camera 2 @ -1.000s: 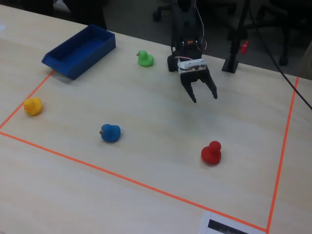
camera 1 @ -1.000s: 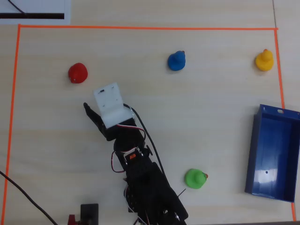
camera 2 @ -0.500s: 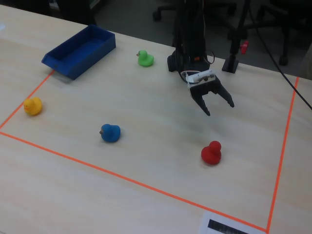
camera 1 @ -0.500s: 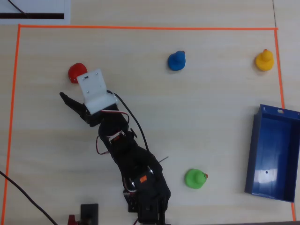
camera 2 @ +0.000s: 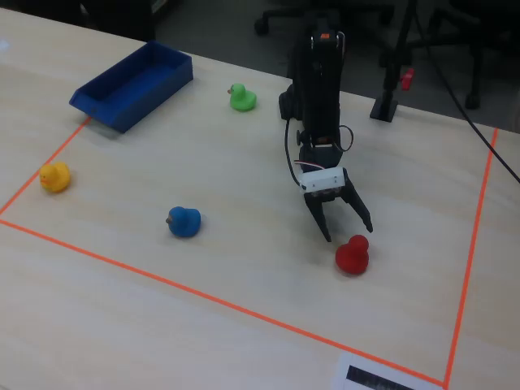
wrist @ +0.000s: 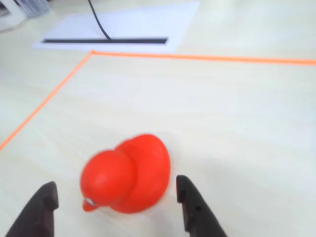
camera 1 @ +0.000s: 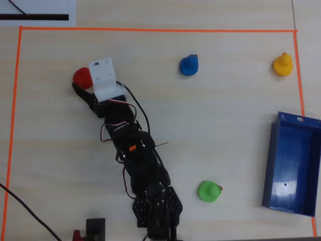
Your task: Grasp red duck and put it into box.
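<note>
In my wrist view, my gripper (wrist: 116, 210) is spread wide around the red duck (wrist: 129, 175), left finger (wrist: 37, 210) clear of it, right finger (wrist: 195, 207) just beside; its beak points lower left, body trailing upper right. It sits on the table (wrist: 237, 123), well apart from the box (camera 1: 293, 165).

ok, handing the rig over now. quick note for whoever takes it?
Gripper: open, low over the table, jaws straddling the red duck, not closed on it.
Red duck: on the table near the taped corner, not lifted.
Box: far side of the area from the duck in the overhead view, nothing in it.
Done: approach to the duck.
Left: close on the duck, lift, carry to the box, drop it in.
</note>
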